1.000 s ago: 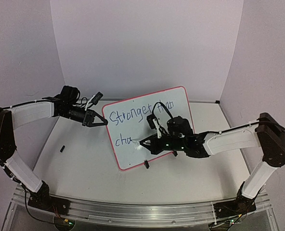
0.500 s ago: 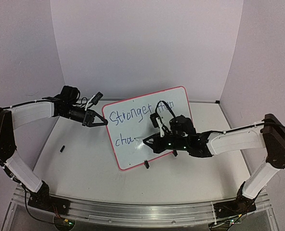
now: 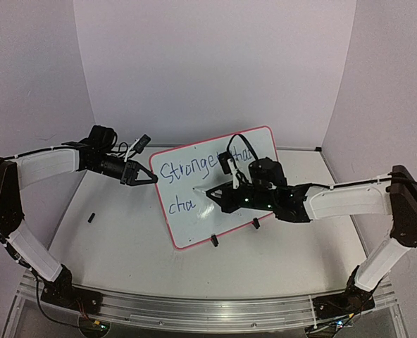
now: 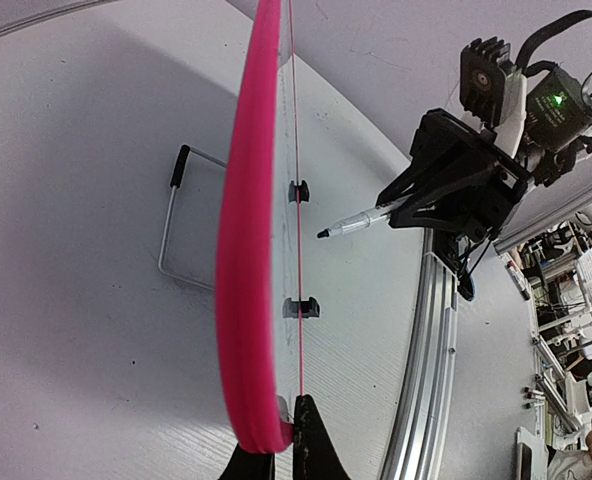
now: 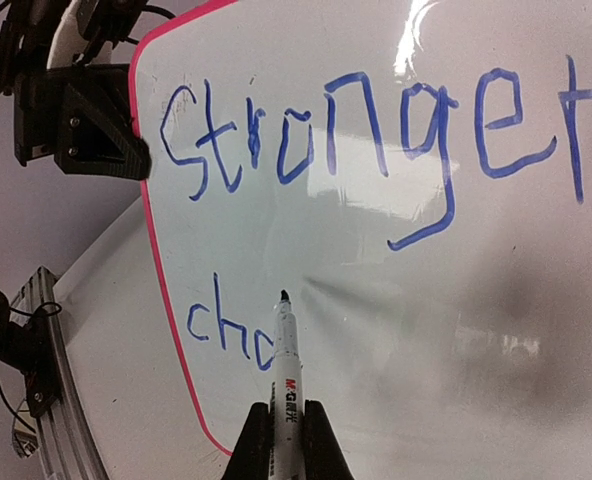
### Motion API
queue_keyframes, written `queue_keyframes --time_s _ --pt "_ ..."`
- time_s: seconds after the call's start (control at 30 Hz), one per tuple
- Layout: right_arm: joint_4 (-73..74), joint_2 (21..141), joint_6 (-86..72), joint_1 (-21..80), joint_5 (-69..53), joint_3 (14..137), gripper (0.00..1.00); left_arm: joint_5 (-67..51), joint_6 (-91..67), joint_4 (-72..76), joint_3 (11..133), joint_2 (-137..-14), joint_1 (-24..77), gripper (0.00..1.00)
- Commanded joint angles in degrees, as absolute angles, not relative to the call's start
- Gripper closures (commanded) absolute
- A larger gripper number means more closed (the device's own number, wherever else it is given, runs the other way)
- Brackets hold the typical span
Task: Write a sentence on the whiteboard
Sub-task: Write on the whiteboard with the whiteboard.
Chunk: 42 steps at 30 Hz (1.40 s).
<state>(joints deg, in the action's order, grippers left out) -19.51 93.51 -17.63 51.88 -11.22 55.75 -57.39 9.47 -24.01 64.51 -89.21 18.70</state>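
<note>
The whiteboard (image 3: 189, 227) stands tilted on the table, white with a pink rim (image 4: 241, 300). Blue lettering reads "Stronger" (image 3: 187, 169) on the top line, with more partly hidden behind the right arm, and "cha" (image 3: 182, 206) below. My left gripper (image 3: 151, 180) is shut on the board's left edge (image 4: 276, 455). My right gripper (image 3: 221, 194) is shut on a white marker (image 5: 284, 370). The marker's tip points at the board just above the "a" of "cha" (image 5: 226, 330). In the left wrist view the marker (image 4: 361, 220) tip stands slightly off the board face.
Two black clip feet (image 3: 213, 240) (image 3: 256, 223) hold the board's lower edge. A wire stand (image 4: 171, 220) shows behind the board. A small black cap-like piece (image 3: 91, 217) lies on the table at the left. Purple walls enclose the table; an aluminium rail (image 3: 208, 310) runs along the near edge.
My right gripper has moved the marker up and slightly left from the lower line, so the tip is above "cha". The left gripper and the board have not moved.
</note>
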Motion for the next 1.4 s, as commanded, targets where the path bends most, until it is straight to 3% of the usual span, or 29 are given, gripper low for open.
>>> queue_keyframes --time_s 0.0,0.83,1.1,1.37 --pt "-20.13 95.17 -16.35 51.44 -10.45 58.84 1.0 -55.24 13.23 -23.75 65.95 -89.83 20.44 1.0" --pt "-20.92 93.8 -21.14 51.72 -11.6 49.14 1.0 -55.29 13.23 -23.73 66.01 -90.1 20.48 1.0" --pt "-19.77 89.52 -18.93 51.77 -9.17 51.31 1.0 -55.25 13.23 -23.73 66.03 -90.11 20.48 1.0" --pt "-19.06 92.48 -16.58 51.45 -7.53 56.23 1.0 -55.2 13.25 -23.73 66.01 -89.91 20.5 1.0"
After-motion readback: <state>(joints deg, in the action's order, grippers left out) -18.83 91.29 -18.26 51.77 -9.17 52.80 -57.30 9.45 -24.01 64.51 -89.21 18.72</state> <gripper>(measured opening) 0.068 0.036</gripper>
